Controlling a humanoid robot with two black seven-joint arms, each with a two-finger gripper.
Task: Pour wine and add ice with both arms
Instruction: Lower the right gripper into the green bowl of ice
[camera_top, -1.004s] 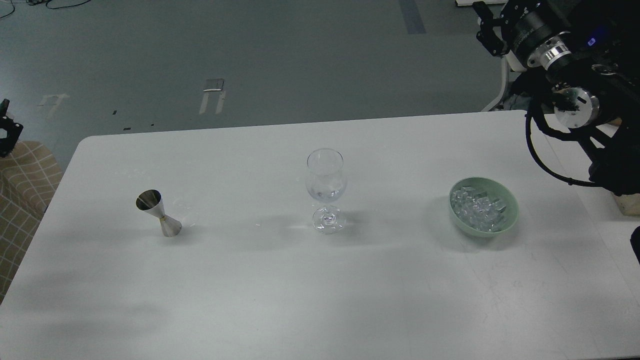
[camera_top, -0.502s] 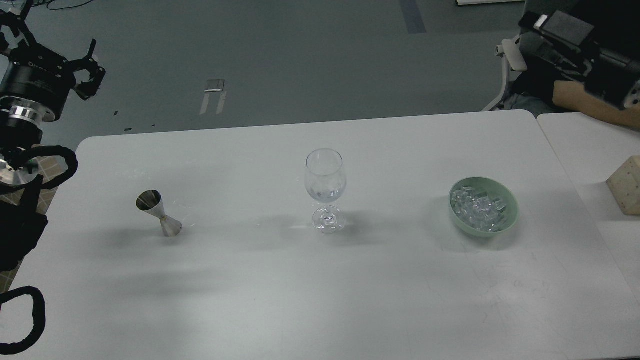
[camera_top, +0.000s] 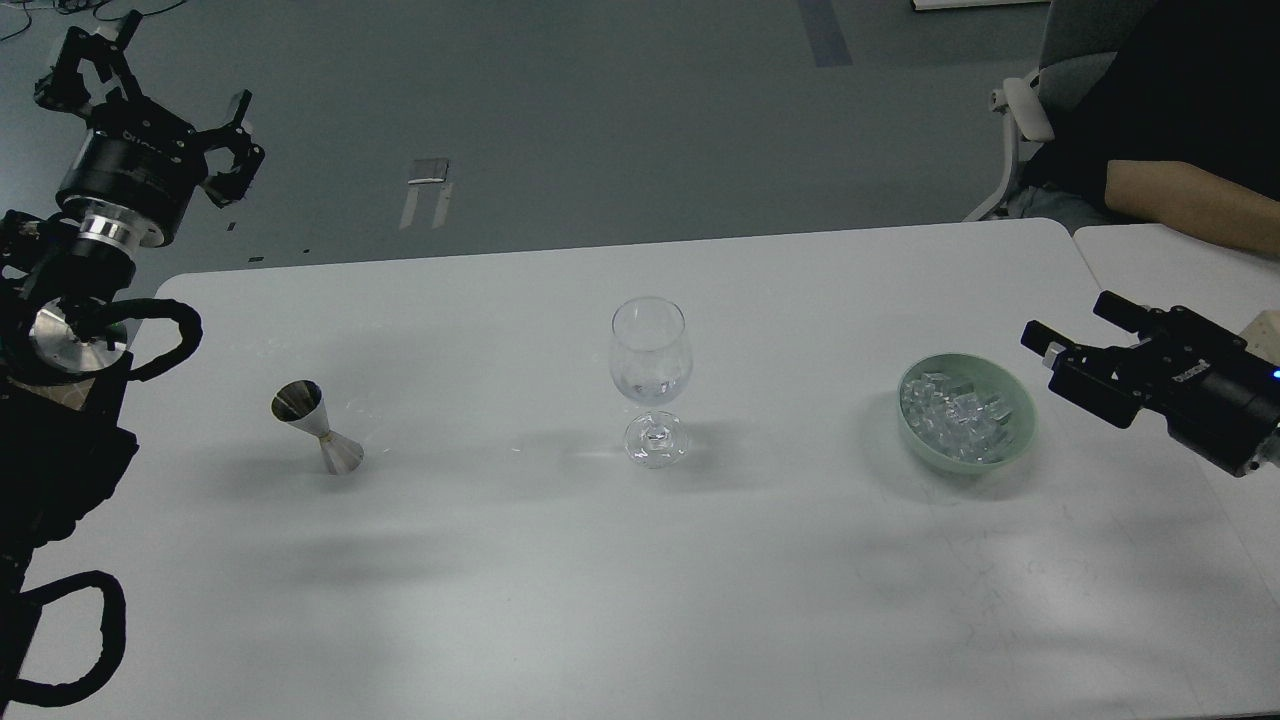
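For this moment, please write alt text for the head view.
A clear stemmed glass stands mid-table between a steel hourglass jigger and a green bowl of ice cubes. The open, empty left gripper hovers far left; the open right gripper nears the bowl.

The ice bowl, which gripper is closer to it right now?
Right. The right gripper hangs just past the right rim of the ice bowl, fingers apart and empty. The left gripper is up at the far left, beyond the jigger and the glass.
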